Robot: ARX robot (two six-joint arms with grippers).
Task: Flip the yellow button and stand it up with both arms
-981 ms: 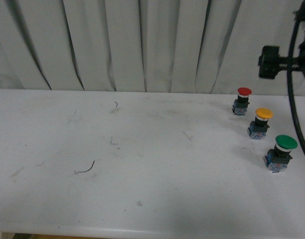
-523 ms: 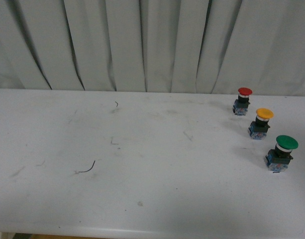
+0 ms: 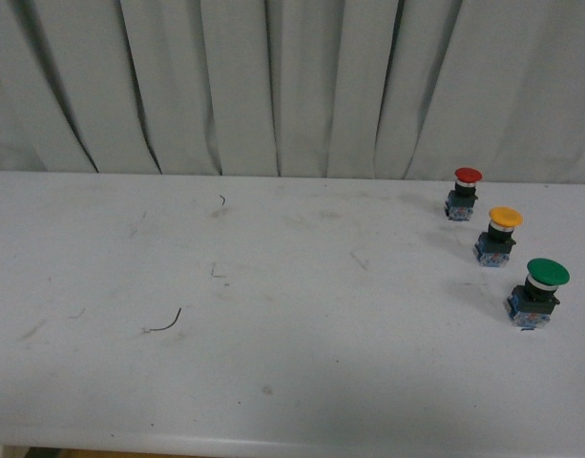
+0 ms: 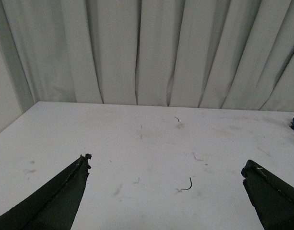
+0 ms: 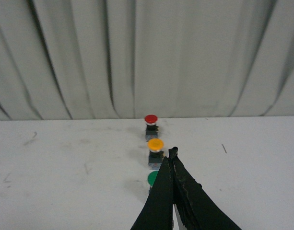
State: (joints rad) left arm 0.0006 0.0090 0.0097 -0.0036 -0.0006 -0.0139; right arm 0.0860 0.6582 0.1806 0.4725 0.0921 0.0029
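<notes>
One upright yellow button (image 3: 498, 233), orange-capped; left hand (image 4: 166, 167) wide apart, right hand (image 5: 173, 153) closed, empty.

No readable text, labels or numbers anywhere

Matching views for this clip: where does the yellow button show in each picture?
Front view: the yellow button stands upright at the right, between the red button and the green button.
Left wrist view: not in it; only a bluish fragment at the right edge, too cut off to identify.
Right wrist view: it stands mid-picture, just beyond the shut right gripper.
Shared landmark: the red button.
</notes>
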